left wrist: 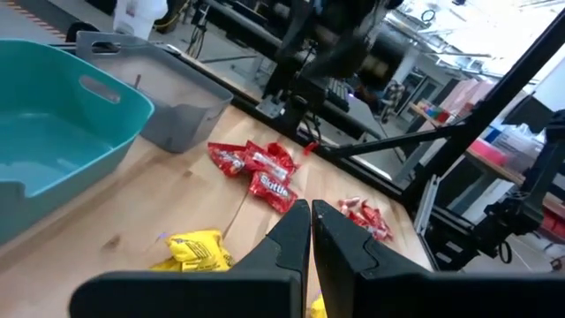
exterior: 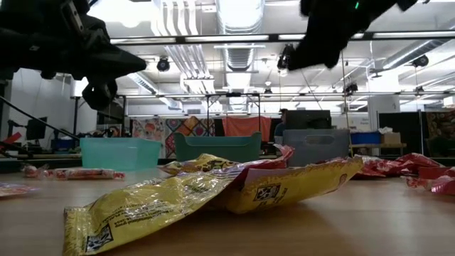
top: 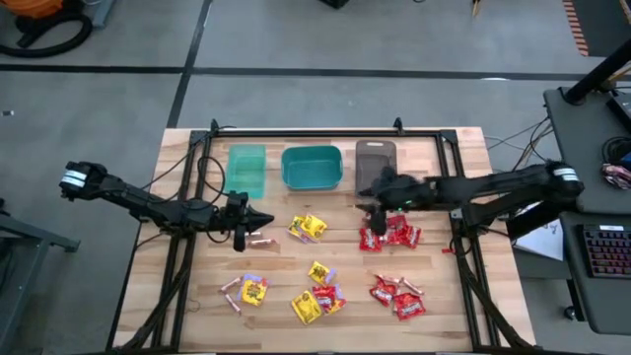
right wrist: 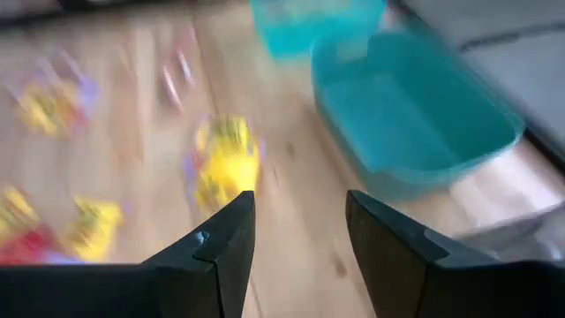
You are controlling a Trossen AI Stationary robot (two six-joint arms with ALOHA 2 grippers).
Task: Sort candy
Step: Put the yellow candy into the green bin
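Note:
Candy lies scattered on the wooden table: red packets [top: 389,235] [left wrist: 258,168] at right centre and a second heap [top: 399,296] nearer the front, yellow packets [top: 308,228] [right wrist: 225,161] in the middle and front, and thin pinkish sticks [top: 261,240] at left. My left gripper [top: 266,219] [left wrist: 311,234] hovers shut and level at the left, pointing toward the yellow packets and holding nothing. My right gripper [top: 367,193] [right wrist: 300,221] hangs open above the table just in front of the grey-brown bin, beside the red heap, with nothing between its fingers.
Three bins stand in a row at the far edge: a small teal one [top: 247,170], a wider teal one [top: 312,166] [right wrist: 415,115] and a grey-brown one [top: 376,158] [left wrist: 172,106]. A black frame [top: 315,133] borders the table's far side and both flanks.

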